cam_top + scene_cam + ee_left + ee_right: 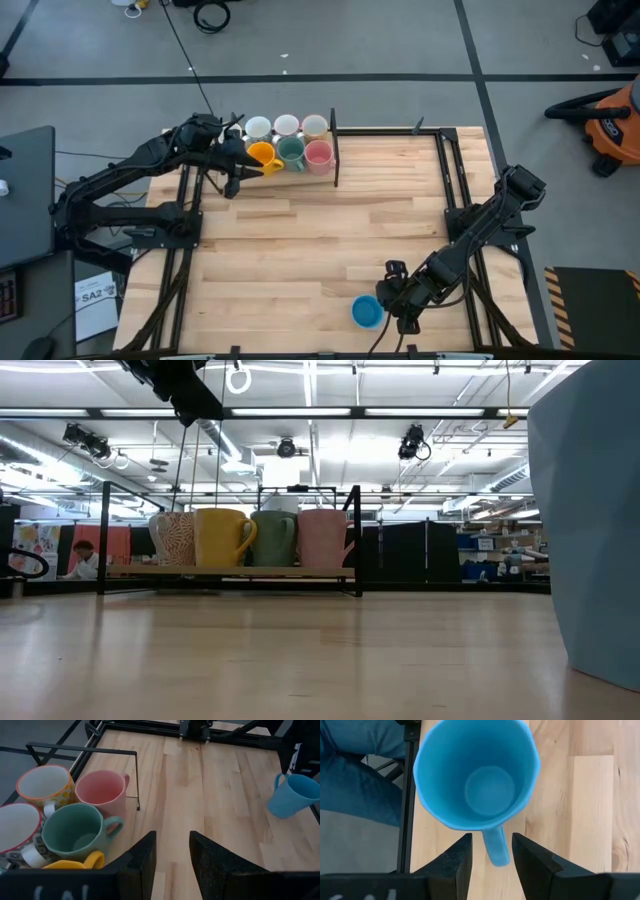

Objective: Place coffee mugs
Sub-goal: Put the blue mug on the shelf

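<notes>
Surface: pale wooden table (300,250) in a workshop hall with strip lights and dark frames.
Rack: black wire rack (334,150) at the far edge holds 7 mugs in 2 rows, orange mug (262,155), green mug (291,152), pink mug (318,154) in front.
Blue mug: light blue mug (367,311) stands upright at the near edge, well apart from the rack.
Right gripper: right gripper (487,854) has fingers parted astride the mug's handle (496,846), not clenched.
Left gripper: left gripper (233,170) hovers beside the orange mug, jaws released, empty.
Advice: centre on the handle, close squarely, lift straight before carrying.
Writing: "SA2" on a paper sheet (96,296).
</notes>
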